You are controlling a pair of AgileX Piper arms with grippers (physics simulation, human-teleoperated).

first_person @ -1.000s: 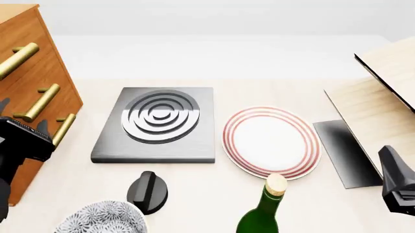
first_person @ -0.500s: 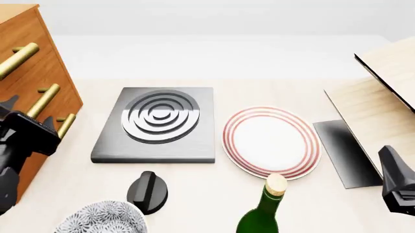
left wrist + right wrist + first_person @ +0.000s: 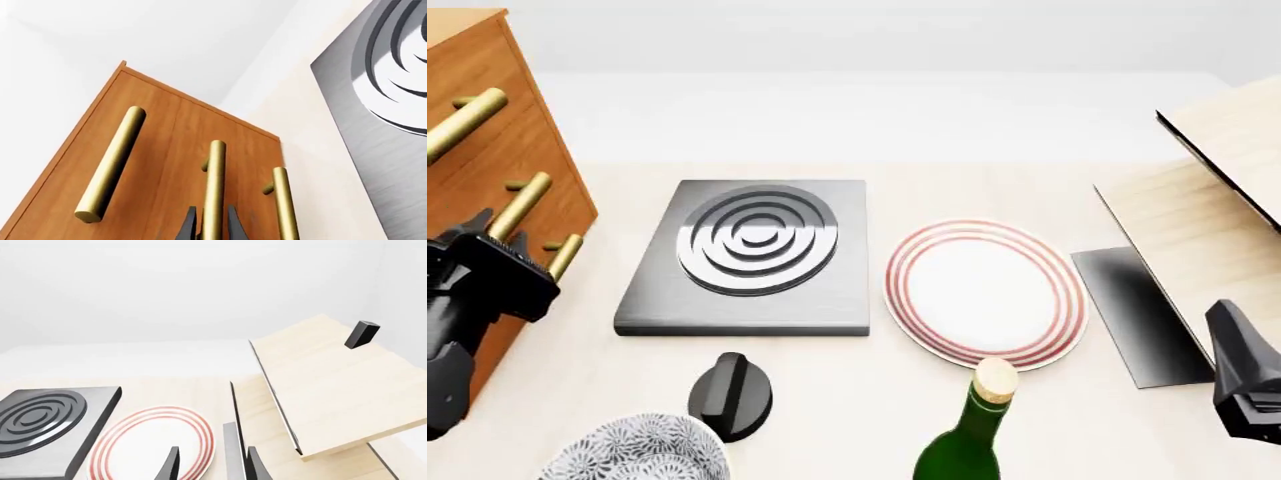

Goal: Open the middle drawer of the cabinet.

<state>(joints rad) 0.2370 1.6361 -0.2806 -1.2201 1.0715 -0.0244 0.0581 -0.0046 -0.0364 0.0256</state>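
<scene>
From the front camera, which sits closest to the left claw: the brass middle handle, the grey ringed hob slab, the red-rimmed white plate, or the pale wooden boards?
1. Brass bar handle of the middle drawer, between the left gripper fingers, far left.
2. Grey hob slab with concentric rings, left of centre.
3. White plate with red rings, right of centre.
4. Pale wooden boards, far right.

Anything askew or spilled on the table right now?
Nothing spilled or damaged. The one odd item is the black knob, lying loose on the table beside the hotplate instead of fitted to anything. The cabinet drawers all look shut, with the left gripper straddling the middle handle.
</scene>
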